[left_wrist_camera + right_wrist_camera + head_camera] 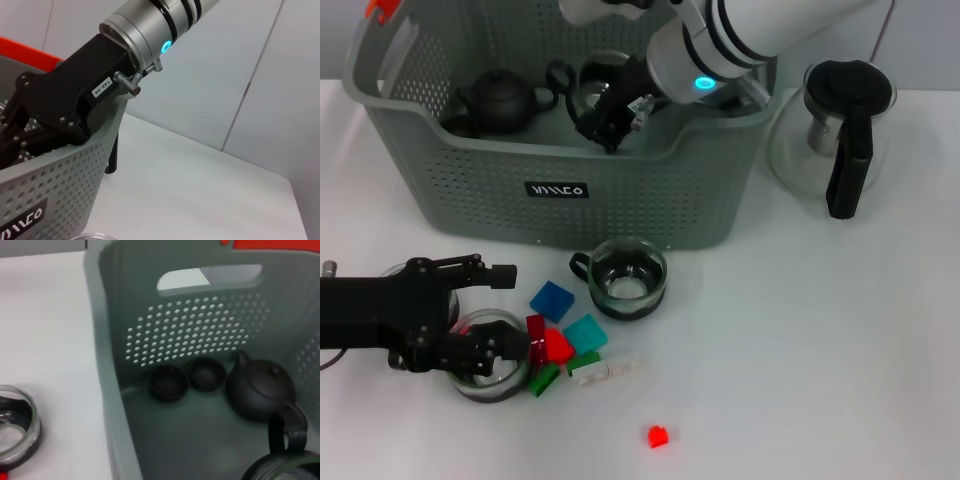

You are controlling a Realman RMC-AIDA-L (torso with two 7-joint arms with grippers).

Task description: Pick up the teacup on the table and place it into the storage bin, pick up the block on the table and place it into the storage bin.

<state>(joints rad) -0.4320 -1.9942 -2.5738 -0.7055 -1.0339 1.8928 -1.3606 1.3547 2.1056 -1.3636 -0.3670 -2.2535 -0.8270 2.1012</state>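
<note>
The right tool (610, 125) reaches down inside the storage bin (620, 195), pinching a glass teacup (598, 85) beside a dark teapot (502, 100). The left tool (510, 310) hovers over the table (820, 350), fingers spread above another glass teacup (490, 368) just beside a cluster of colored blocks (565, 345). A third teacup (625, 275) stands before the bin.

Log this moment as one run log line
right gripper: inside storage bin, over glass cup | left gripper: open above glass teacup on table
</note>
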